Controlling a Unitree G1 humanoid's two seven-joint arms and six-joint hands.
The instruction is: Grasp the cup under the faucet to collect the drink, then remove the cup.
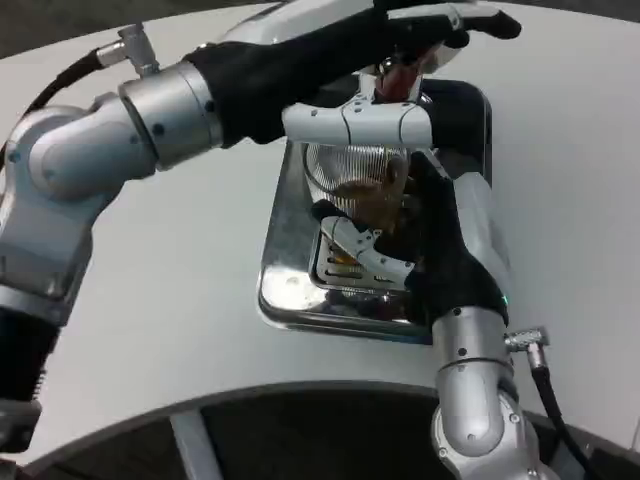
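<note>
On the steel drip tray (pixel 290 290) at mid-table, the clear ribbed cup (pixel 365 180) is tilted under the faucet (pixel 400 75), amber drink inside, the right hand (pixel 400 215) wrapping its fingers (pixel 350 235) around its wall. The left hand (pixel 440 30) reaches to the faucet; its fingers are wide open. Thin and slippery, likely crushable, the cup wants a gentle mid-wall grip, kept upright

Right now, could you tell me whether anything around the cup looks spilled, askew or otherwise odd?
One thing stands out. The ribbed clear cup is tilted over the metal drip tray, amber drink inside, held by the right robot hand. No spill shows on the white table.
</note>
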